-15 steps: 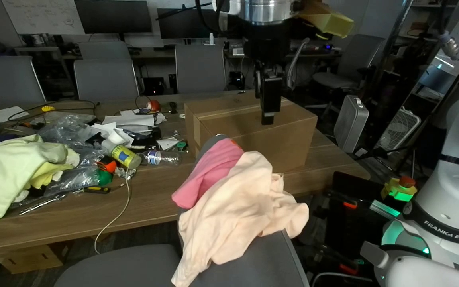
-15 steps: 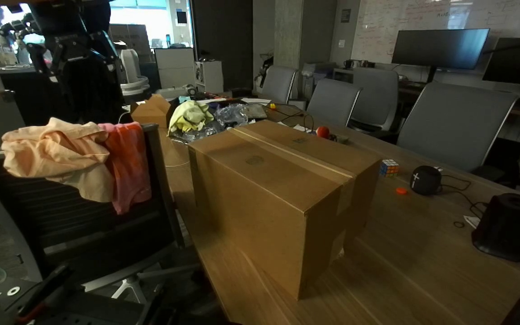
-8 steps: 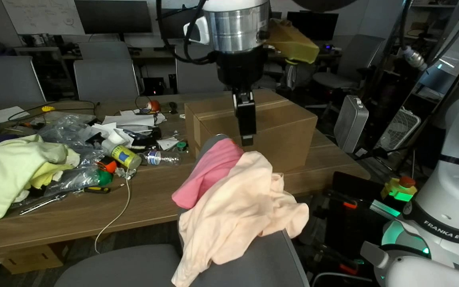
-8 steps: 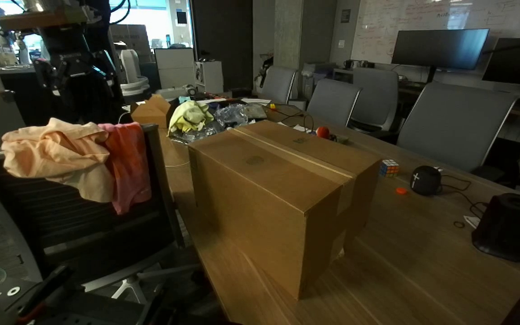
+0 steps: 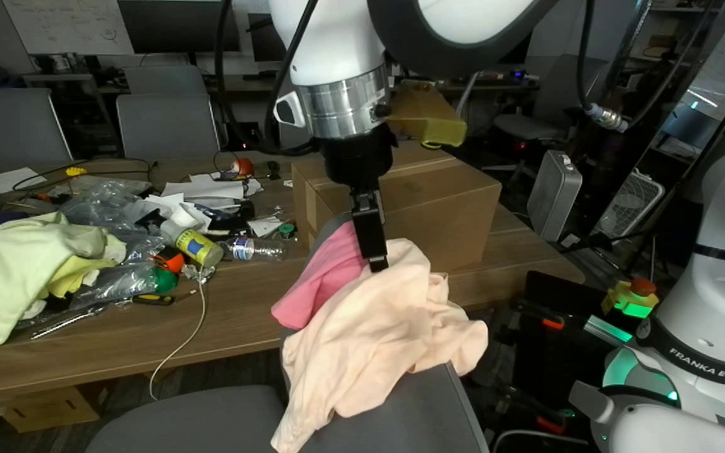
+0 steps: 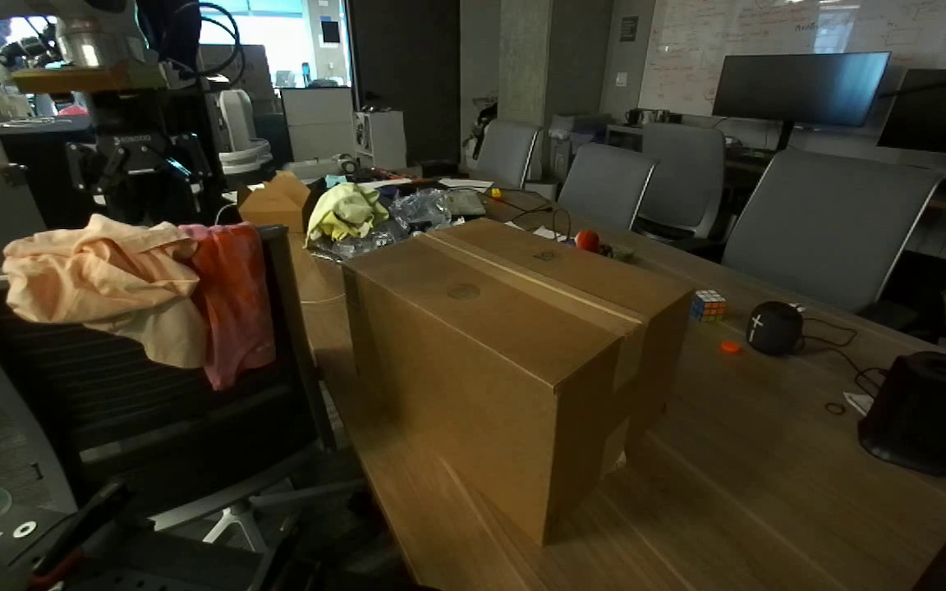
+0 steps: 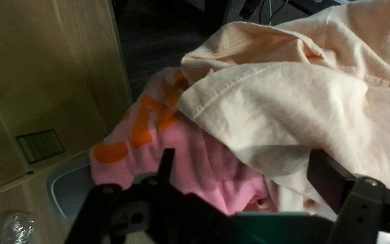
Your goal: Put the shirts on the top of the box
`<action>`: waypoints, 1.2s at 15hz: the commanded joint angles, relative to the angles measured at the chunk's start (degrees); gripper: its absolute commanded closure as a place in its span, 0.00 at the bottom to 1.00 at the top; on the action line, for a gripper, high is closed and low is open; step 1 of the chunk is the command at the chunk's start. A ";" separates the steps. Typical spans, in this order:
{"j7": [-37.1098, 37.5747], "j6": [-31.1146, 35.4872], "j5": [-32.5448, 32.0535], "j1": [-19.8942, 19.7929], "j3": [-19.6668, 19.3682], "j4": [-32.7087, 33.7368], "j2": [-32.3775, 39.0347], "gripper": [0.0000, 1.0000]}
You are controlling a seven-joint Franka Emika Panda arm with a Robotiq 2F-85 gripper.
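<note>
A pale peach fabric shirt (image 5: 381,333) and a pink fabric shirt with an orange print (image 5: 325,270) are draped over the back of a grey office chair (image 5: 400,415); the chair stands by one long edge of the long wooden desk (image 6: 769,468), and in the wrist view the peach cloth overlaps the pink; neither shirt has reached its target, so I judge the placing wholly undone.

Over the chair back is the black two-fingered gripper (image 7: 242,164); its fingers stand well apart in the wrist view, with pink cloth and the border of the peach shirt showing between them, and nothing is clamped; whether a fingertip touches fabric I cannot tell; this looks like the reach for a first pick, probably the peach shirt since it lies uppermost, though both could be pinched together.

The large brown cardboard box (image 6: 514,361) sits on the desk just in from the chair-side long edge, toward the corner nearest the white robot base (image 5: 699,327); no shirt lies on its taped top; left to do, by my reading: grasping, lifting free of the chair, carrying across that edge, releasing on the box, then repeating.

Farther along the same edge lies a crumpled lime-yellow cloth (image 5: 29,264); I cannot tell whether it is another shirt, so two remain, possibly three.
</note>
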 commanded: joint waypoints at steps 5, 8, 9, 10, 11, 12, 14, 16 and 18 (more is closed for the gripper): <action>2.29 -0.82 2.35 0.60 -0.10 2.69 3.37 0.00; 1.80 -0.81 3.00 0.41 -0.30 2.59 3.69 0.00; 1.59 -0.58 3.25 0.38 -0.33 2.42 3.73 0.00; 1.51 -0.48 3.21 0.36 -0.37 2.31 3.90 0.00; 1.36 -0.44 3.21 0.27 -0.49 2.31 4.30 0.00; 1.24 -0.50 3.29 0.21 -0.57 2.38 4.63 0.00; 1.12 -0.86 3.29 0.08 -0.82 2.58 5.53 0.00; 1.09 -1.09 2.99 0.04 -1.03 2.77 6.20 0.00; 1.35 -0.96 2.01 0.11 -1.16 2.87 6.09 0.27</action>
